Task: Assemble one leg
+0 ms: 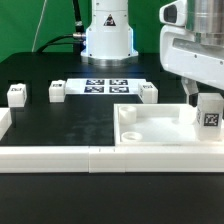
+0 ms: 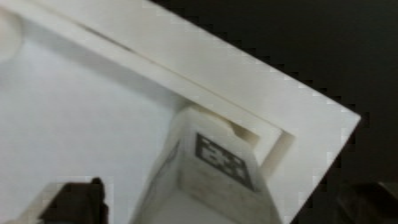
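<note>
One leg (image 1: 210,112), a small white block with a black-and-white tag, stands upright at the corner of the large white tray (image 1: 132,140) on the exterior view's right. My gripper (image 1: 205,99) hangs over it, open, with a finger on either side. In the wrist view the leg (image 2: 222,160) rises from the tray's corner (image 2: 107,120) between my dark fingertips (image 2: 75,202), and a gap shows on both sides of it. Nothing is held.
Three more legs lie on the black table: two at the exterior view's left (image 1: 16,95) (image 1: 56,91) and one near the middle (image 1: 149,91). The marker board (image 1: 105,85) lies behind them, before the robot base (image 1: 108,35). A white rail (image 1: 50,157) runs along the front.
</note>
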You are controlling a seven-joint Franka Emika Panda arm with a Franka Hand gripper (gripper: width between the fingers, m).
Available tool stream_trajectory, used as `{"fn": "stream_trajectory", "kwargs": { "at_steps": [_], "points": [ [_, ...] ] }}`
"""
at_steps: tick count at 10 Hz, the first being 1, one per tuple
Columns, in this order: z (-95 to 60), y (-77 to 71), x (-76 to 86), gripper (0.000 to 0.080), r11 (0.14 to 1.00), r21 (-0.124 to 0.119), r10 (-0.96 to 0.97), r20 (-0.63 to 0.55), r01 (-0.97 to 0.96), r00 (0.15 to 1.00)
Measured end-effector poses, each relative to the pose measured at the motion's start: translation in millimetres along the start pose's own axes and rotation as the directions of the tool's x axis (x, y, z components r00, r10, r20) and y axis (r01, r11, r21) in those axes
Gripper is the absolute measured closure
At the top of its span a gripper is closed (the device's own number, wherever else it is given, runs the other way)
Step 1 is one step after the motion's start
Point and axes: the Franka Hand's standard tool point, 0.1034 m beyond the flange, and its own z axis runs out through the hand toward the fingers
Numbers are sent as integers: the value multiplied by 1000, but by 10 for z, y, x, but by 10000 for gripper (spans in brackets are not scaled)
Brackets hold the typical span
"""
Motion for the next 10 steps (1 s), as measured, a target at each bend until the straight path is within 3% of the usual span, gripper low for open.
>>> {"fn": "stream_trajectory", "kwargs": {
  "at_steps": [4,7,10],
  "points": [
    [-3,4,-6,150,923,-11,-385,1,385,923],
    [-16,11,24,150,772,-23,-634,28,635,772],
    [-11,16,29,164,692,-19,-721,29,722,692]
  ]
}}
